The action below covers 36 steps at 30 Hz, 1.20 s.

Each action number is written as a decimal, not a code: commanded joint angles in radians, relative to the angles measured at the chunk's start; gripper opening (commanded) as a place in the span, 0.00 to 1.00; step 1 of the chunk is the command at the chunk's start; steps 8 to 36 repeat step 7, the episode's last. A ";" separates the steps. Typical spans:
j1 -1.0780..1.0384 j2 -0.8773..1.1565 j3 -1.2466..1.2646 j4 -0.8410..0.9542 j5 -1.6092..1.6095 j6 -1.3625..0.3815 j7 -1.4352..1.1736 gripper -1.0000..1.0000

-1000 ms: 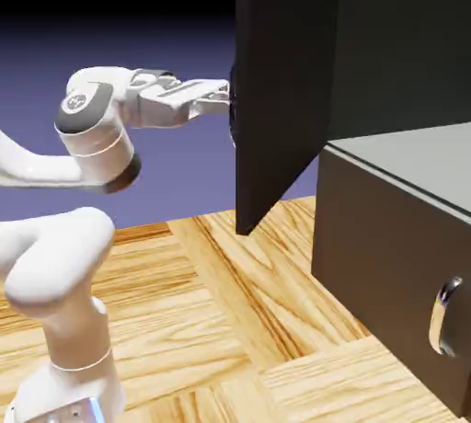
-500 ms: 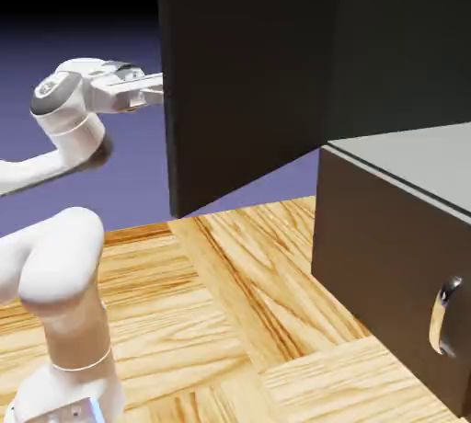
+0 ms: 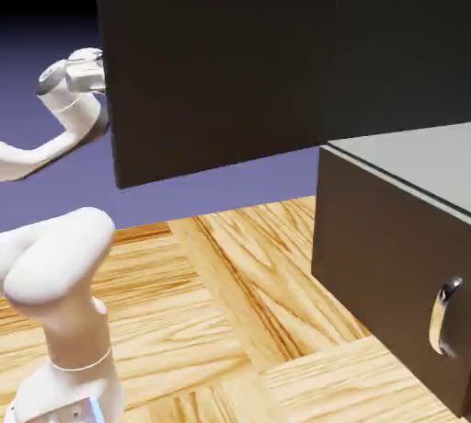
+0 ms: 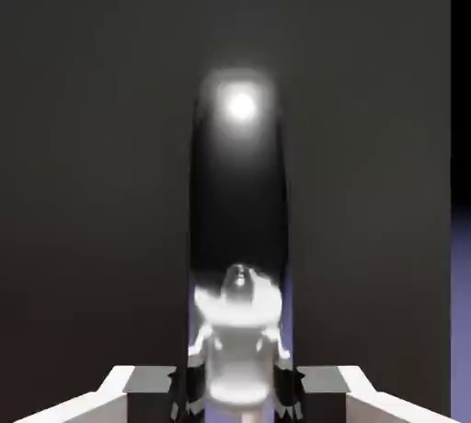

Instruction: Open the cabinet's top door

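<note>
one two-finger grey pincer (image 4: 235,384) clamped tight on curved silver loop handle (image 4: 237,228) | one flat dark brown-black top door (image 3: 216,72) swung wide, directly ahead | one boxy dark cabinet (image 3: 405,228) | no readable writing

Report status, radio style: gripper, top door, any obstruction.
Gripper shut on the door's handle. Top door swung wide open from the cabinet. Nothing seen blocking.

top door (image 3: 216,72): swung out left of the cabinet (image 3: 405,53), above the surface (image 3: 221,311)
arm (image 3: 64,108): behind the door's left edge
pincer (image 4: 235,384): against the door's handle (image 4: 237,219)
lower panel (image 3: 386,274): below, at right
</note>
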 commanded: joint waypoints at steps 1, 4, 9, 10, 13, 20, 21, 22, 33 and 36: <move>-0.025 0.002 0.005 0.036 0.003 -0.031 -0.005 0.00; -0.095 0.015 0.019 0.145 0.008 -0.120 -0.017 0.00; -0.139 0.025 0.025 0.212 0.008 -0.174 -0.024 1.00; -0.139 0.025 0.025 0.212 0.008 -0.174 -0.024 1.00; -0.139 0.025 0.025 0.212 0.008 -0.174 -0.024 1.00; -0.139 0.025 0.025 0.212 0.008 -0.174 -0.024 1.00; -0.139 0.025 0.025 0.212 0.008 -0.174 -0.024 1.00; -0.139 0.025 0.025 0.212 0.008 -0.174 -0.024 1.00; -0.139 0.025 0.025 0.212 0.008 -0.174 -0.024 1.00; -0.139 0.025 0.025 0.212 0.008 -0.174 -0.024 1.00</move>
